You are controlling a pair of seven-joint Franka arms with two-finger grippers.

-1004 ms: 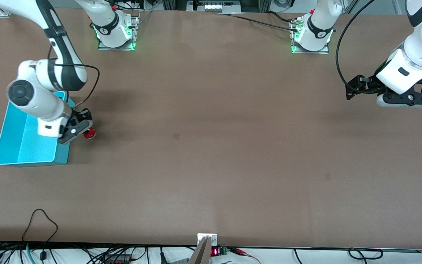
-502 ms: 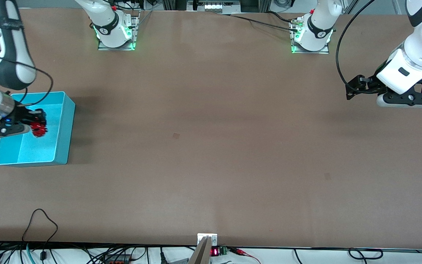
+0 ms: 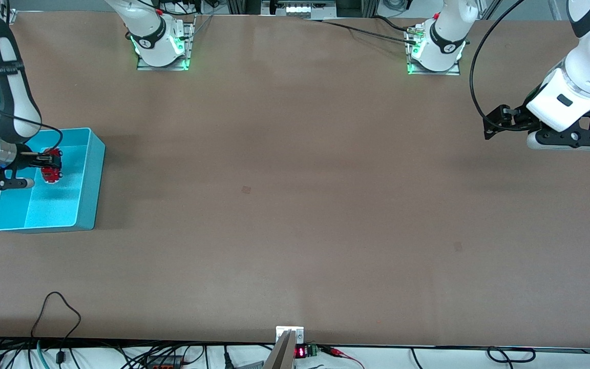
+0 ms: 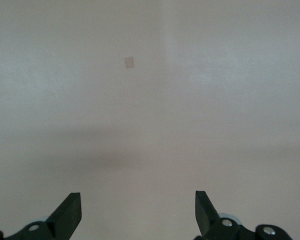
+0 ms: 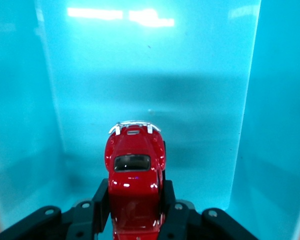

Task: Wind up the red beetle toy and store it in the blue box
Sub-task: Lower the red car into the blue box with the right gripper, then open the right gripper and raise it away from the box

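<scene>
My right gripper (image 3: 49, 166) is shut on the red beetle toy (image 3: 51, 171) and holds it over the inside of the blue box (image 3: 86, 205). In the right wrist view the toy (image 5: 135, 172) sits between the two black fingers (image 5: 101, 197), its silvery bumper pointing at the box's pale floor (image 5: 150, 75). The box stands at the right arm's end of the table. My left gripper (image 3: 494, 123) is open and empty, held in the air over bare table at the left arm's end, where that arm waits; in the left wrist view its fingertips (image 4: 70, 210) stand wide apart.
The brown table (image 3: 295, 205) has a small dark mark (image 3: 246, 189) near its middle, which also shows in the left wrist view (image 4: 129, 62). Cables lie along the table edge nearest the front camera. The two arm bases (image 3: 162, 46) stand at the table's farthest edge.
My right gripper carried the red beetle toy from beside the box to over its inside, then shifted a little toward the robots' bases. The left arm has not moved.
</scene>
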